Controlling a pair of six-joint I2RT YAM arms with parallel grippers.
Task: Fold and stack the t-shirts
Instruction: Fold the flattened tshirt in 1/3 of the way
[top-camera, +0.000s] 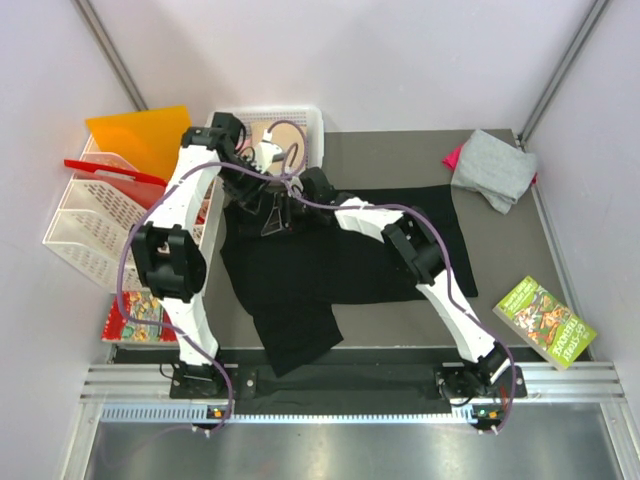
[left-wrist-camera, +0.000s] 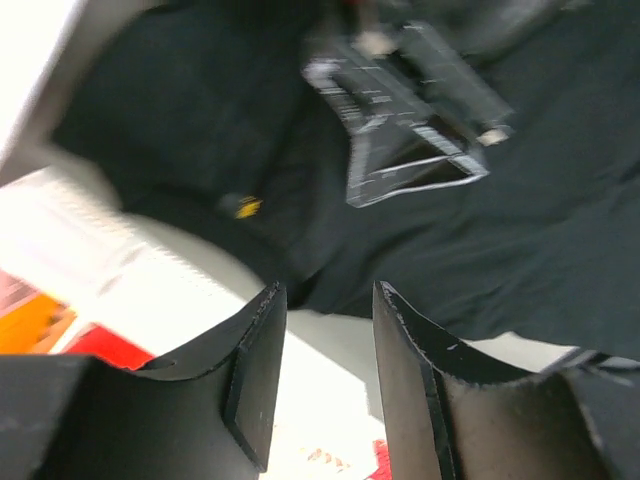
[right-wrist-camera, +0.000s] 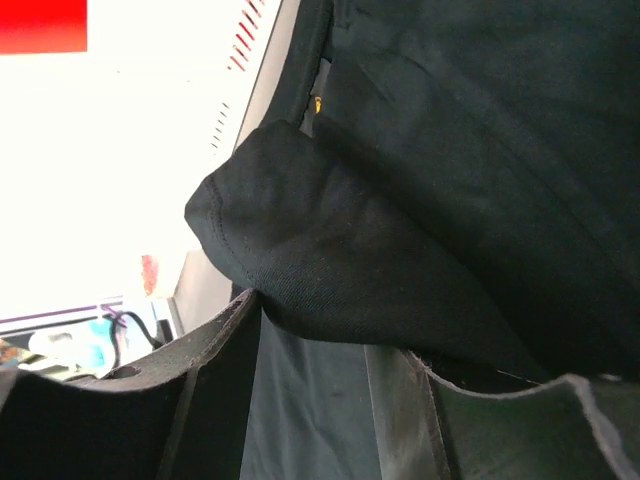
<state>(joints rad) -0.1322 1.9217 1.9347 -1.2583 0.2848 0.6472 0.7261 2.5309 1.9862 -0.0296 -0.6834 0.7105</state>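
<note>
A large black t-shirt (top-camera: 330, 265) lies spread across the middle of the table, one part hanging toward the near edge. A grey shirt (top-camera: 492, 168) lies folded at the back right on a pink one (top-camera: 455, 157). My left gripper (top-camera: 252, 178) is open and empty (left-wrist-camera: 325, 300) over the shirt's back-left edge, beside a white basket. My right gripper (top-camera: 270, 215) is close by on the shirt, and it shows in the left wrist view (left-wrist-camera: 410, 150). Its jaws stand apart (right-wrist-camera: 335, 325), and a fold of the black shirt (right-wrist-camera: 330, 250) bulges against the fingertips. A tan shirt is visible in the white basket at the back.
White baskets (top-camera: 85, 225) and an orange sheet (top-camera: 140, 135) stand at the left, another white basket (top-camera: 300, 118) at the back. Printed booklets lie at the left front (top-camera: 135, 315) and at the right front (top-camera: 545, 320). The two arms cross close together over the shirt's left part.
</note>
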